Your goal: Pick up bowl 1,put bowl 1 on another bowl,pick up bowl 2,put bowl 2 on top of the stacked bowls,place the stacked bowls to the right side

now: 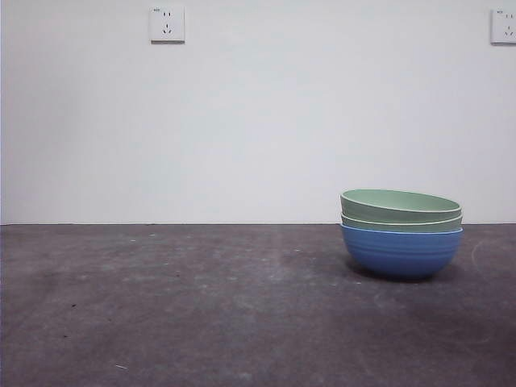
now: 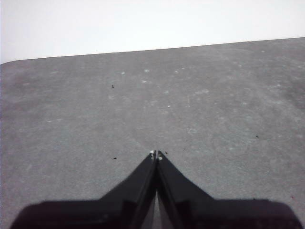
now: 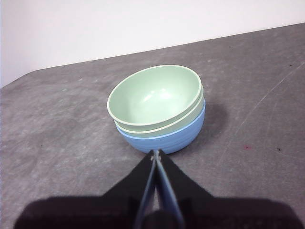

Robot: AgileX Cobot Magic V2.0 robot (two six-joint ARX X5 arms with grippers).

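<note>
While our right gripper (image 3: pixel 156 152) sat pressed together just short of the stacked bowls (image 3: pixel 159 112), those 3 rested on the gray table's (image 1: pixel 161 306) right side; our left gripper (image 2: pixel 155 154), also closed, was over bare tabletop.

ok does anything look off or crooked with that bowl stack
Slightly: the top green bowl sits tilted in the stacked bowls, its rim not level with the one below. Nothing spilled or damaged.

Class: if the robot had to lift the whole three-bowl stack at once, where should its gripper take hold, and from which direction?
Probably pinch the blue bowl's rim from above, one jaw inside, one outside, catching the two green bowls nested in it. The rounded ribbed wall gives no flat side grip. The right gripper, shut now, sits beside the stack; the top bowl tilts slightly.
</note>
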